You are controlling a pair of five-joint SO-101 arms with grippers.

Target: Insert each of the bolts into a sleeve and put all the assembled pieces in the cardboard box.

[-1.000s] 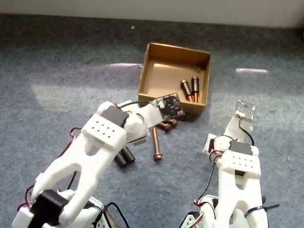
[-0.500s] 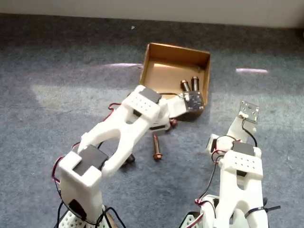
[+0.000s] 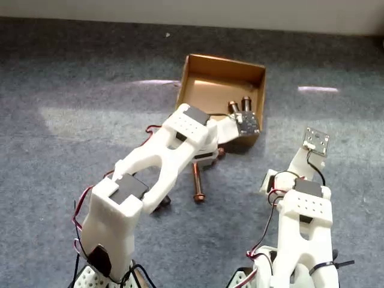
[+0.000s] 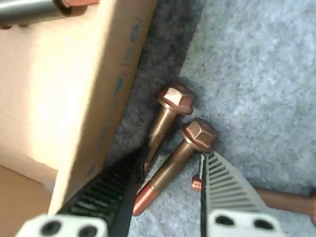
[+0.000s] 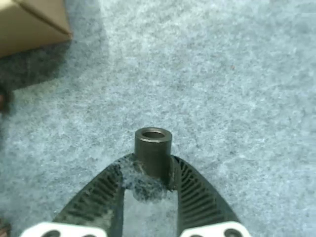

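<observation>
Grey table (image 3: 72,72): bolt (image 4: 190,140) lies lengthwise inside the open left tool (image 4: 173,160), head away; right tool (image 5: 150,163) clamps a sleeve (image 5: 153,145)

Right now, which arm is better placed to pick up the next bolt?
Left. The left gripper is open astride a bolt beside the cardboard box; the right gripper is shut on a sleeve, away from the bolts.
</observation>
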